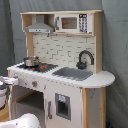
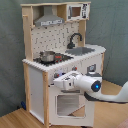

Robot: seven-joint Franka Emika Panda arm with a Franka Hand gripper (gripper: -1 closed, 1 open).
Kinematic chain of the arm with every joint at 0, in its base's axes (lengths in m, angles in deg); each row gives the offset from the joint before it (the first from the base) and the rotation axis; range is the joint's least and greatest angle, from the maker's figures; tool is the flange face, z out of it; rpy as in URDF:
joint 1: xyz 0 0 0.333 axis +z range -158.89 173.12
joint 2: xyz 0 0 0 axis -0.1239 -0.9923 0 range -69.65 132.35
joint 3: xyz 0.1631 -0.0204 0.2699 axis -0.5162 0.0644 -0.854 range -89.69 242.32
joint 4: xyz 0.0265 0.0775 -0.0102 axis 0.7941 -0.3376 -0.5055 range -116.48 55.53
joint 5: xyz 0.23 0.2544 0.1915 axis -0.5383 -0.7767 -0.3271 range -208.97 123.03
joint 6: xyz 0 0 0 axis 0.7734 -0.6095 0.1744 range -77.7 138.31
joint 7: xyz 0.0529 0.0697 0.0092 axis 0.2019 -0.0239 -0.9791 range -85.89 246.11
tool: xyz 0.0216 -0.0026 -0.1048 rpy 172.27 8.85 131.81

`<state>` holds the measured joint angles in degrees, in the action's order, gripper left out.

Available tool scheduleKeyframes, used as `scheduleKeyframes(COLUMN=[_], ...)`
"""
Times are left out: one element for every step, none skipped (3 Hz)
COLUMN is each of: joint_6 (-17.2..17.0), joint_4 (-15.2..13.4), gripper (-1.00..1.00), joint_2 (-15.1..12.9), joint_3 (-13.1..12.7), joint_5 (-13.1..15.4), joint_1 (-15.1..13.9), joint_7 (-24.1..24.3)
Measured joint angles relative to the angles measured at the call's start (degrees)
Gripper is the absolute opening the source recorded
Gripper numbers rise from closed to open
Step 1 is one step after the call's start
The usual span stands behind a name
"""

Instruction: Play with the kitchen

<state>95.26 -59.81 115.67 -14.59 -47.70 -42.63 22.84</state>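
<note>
A tall white and wood toy kitchen stands on a wooden floor. Its oven door is open and its cupboard door looks closed, and a small pot sits on the stovetop, so the play seems barely begun and almost everything is left to do. In the second exterior view the robot arm reaches in from the second exterior view's right. Its claw is at the kitchen's front panel, just under the knobs and above the oven door, possibly touching it. The claw appears to hold nothing; how far it is open cannot be told.
</note>
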Motion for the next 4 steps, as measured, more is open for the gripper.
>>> scheduleKeyframes(joint_6=[-2.4, -3.3, -3.3, -3.9], joint_4=[2.3, 4.1, 4.1, 4.1], gripper=[1.00, 1.00, -1.00, -1.00], joint_2=[0.1, 0.1, 0.1, 0.0], joint_3=[-0.4, -1.3, -1.3, -1.3], joint_5=[0.0, 0.0, 0.0, -0.1], joint_1=[-2.3, -4.4, -4.4, -4.3], joint_7=[4.2, 5.3, 5.4, 9.2])
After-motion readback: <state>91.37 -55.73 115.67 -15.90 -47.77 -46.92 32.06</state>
